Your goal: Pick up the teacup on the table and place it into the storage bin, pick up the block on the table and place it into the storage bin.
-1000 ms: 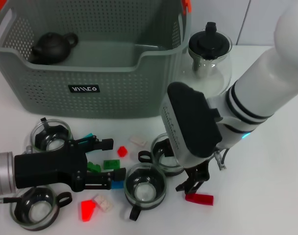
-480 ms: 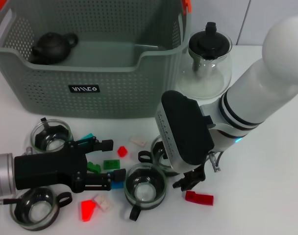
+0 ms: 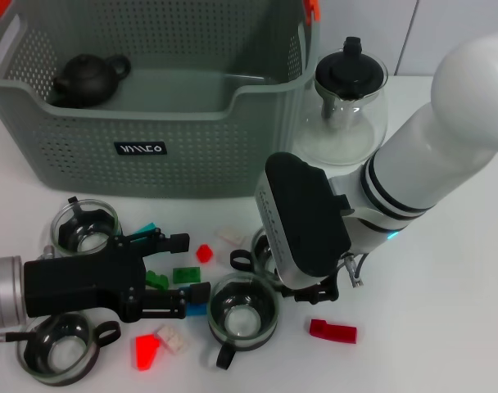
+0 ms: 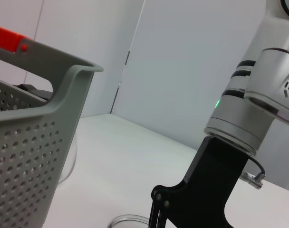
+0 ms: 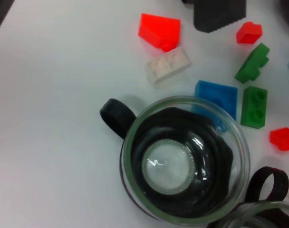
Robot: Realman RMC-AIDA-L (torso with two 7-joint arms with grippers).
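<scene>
A big grey-green storage bin (image 3: 151,123) with holes in its walls stands at the back of the white table (image 3: 445,327), and a small dark teapot (image 3: 89,78) sits inside it. Just beside the bin, on the robot's right, stands a glass teapot (image 3: 350,102) with a black lid. In front of the bin are four glass teacups with black handles. One teacup (image 3: 243,311) sits in the middle at the front, and the right wrist view looks straight down into it (image 5: 182,164). A second teacup (image 3: 265,254) is touching it or nearly so, half hidden under the right arm. A third teacup (image 3: 85,225) is near the bin on the left side, and a fourth teacup (image 3: 59,348) is at the front left corner. Little blocks lie between the cups: a red block (image 3: 204,253), a white block (image 3: 230,237), a green block (image 3: 184,274), a blue block (image 3: 196,309), a bright red block (image 3: 147,350) with a white one touching it, and a dark red block (image 3: 332,331) off by itself on the right. The left gripper (image 3: 179,266) lies low over the blocks, pointing toward the middle, and its jaws are wide apart with nothing between them. The right gripper (image 3: 310,288) hangs over the two middle teacups, and I cannot tell how its jaws stand because the arm hides them. The left wrist view shows a corner of the bin (image 4: 35,123) and the right arm.
</scene>
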